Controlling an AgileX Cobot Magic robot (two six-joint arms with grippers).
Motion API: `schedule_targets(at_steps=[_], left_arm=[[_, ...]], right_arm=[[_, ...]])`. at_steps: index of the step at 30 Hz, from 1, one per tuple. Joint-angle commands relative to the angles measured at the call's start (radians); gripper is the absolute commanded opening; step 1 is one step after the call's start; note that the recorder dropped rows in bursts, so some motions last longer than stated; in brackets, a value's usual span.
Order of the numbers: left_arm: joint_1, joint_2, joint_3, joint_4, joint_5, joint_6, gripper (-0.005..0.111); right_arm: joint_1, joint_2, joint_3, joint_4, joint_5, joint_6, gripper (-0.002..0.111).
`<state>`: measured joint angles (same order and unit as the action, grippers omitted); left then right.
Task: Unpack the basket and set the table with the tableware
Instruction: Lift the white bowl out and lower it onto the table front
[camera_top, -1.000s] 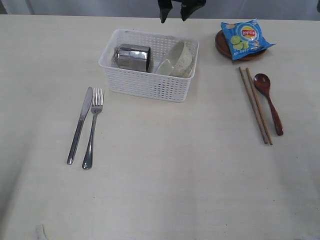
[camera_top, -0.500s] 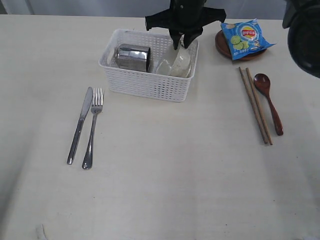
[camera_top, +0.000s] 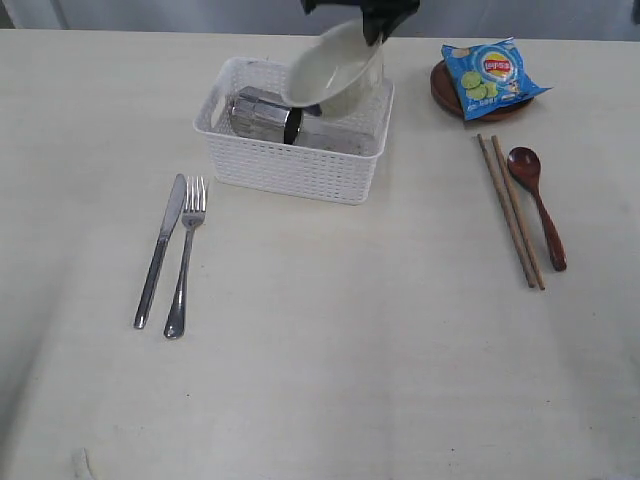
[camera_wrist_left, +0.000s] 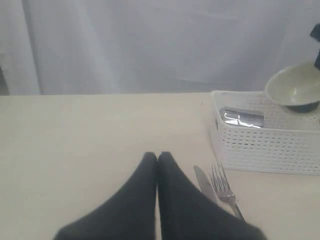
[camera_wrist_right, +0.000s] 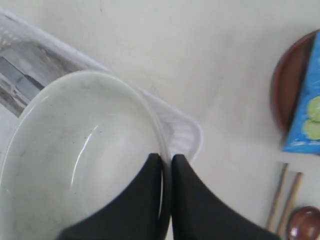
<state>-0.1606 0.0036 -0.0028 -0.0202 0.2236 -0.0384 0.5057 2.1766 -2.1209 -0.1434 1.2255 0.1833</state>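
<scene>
My right gripper (camera_top: 378, 30) (camera_wrist_right: 166, 159) is shut on the rim of the white bowl (camera_top: 330, 68) (camera_wrist_right: 75, 150) and holds it tilted above the white basket (camera_top: 290, 160) (camera_wrist_right: 185, 132). The steel cup (camera_top: 262, 115) (camera_wrist_left: 242, 119) lies on its side inside the basket. On the table (camera_top: 330, 340) a knife (camera_top: 160, 250) and fork (camera_top: 184, 258) lie left of the basket. Chopsticks (camera_top: 512, 212) and a red-brown spoon (camera_top: 538, 200) lie to the right. A brown plate (camera_top: 445, 95) sits at the back right. My left gripper (camera_wrist_left: 158, 157) is shut and empty, well above table height.
A blue snack bag (camera_top: 490, 75) lies on top of the brown plate. A pale curtain (camera_wrist_left: 150, 45) hangs behind the table's far edge.
My right gripper came down into the basket, shut on the bowl's rim and raised the bowl out of the basket. The basket shifted slightly.
</scene>
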Motion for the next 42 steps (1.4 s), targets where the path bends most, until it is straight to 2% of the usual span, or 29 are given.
schedule_targets(at_steps=[1,7,11,13,19,25,32,36,42], left_arm=[[-0.001,-0.004,0.003,-0.009,-0.011,0.000,0.000],[-0.001,-0.004,0.003,-0.009,-0.011,0.000,0.000],[-0.001,-0.004,0.003,-0.009,-0.011,0.000,0.000],[-0.001,-0.004,0.003,-0.009,-0.011,0.000,0.000],[-0.001,-0.004,0.003,-0.009,-0.011,0.000,0.000],[-0.001,-0.004,0.003,-0.009,-0.011,0.000,0.000],[-0.001,-0.004,0.003,-0.009,-0.011,0.000,0.000],[-0.001,-0.004,0.003,-0.009,-0.011,0.000,0.000],[-0.001,-0.004,0.003,-0.009,-0.011,0.000,0.000]], right_arm=[[-0.005,-0.121,-0.007,-0.056,-0.004,-0.070,-0.001],[-0.005,-0.237,0.019,0.133,-0.004,-0.169,-0.001],[-0.004,-0.305,0.167,0.199,-0.004,-0.197,-0.001],[-0.004,-0.355,0.308,0.266,-0.004,-0.227,-0.001],[0.002,-0.485,0.777,0.522,-0.302,-0.407,-0.001],[0.005,-0.497,1.095,0.825,-0.501,-0.699,-0.001],[0.070,-0.495,1.227,0.973,-0.682,-0.943,-0.001],[0.105,-0.466,1.230,0.986,-0.748,-0.950,-0.001],[0.105,-0.368,1.226,1.014,-0.733,-0.959,0.000]])
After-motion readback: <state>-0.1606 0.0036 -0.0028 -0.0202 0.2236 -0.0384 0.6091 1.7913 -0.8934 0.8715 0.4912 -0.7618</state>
